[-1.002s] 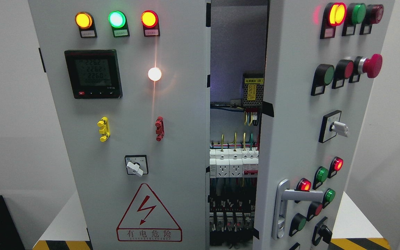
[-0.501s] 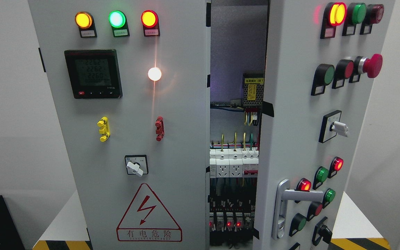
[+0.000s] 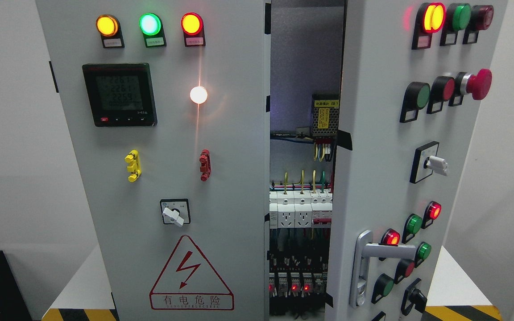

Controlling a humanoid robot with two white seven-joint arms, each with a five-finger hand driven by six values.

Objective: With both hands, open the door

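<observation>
White bench (image 3: 458, 285), grey cabinet: right door (image 3: 373, 156) ajar, handle (image 3: 366, 263) free. No hands visible, fingers' state unknown. Advice: grip handle, swing door steadily wider.

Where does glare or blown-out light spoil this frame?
Head view: the white lamp on the left door is blown out, with a vertical streak; the yellow-red lamp on the right door casts red bloom. Otherwise sharp.

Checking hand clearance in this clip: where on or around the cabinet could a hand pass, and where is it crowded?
The gap between the left door and the open right door is bare up top, above the power supply. Lower down, breakers and wiring crowd it. The right door's outer half is packed with buttons; the handle sits beside them.
</observation>
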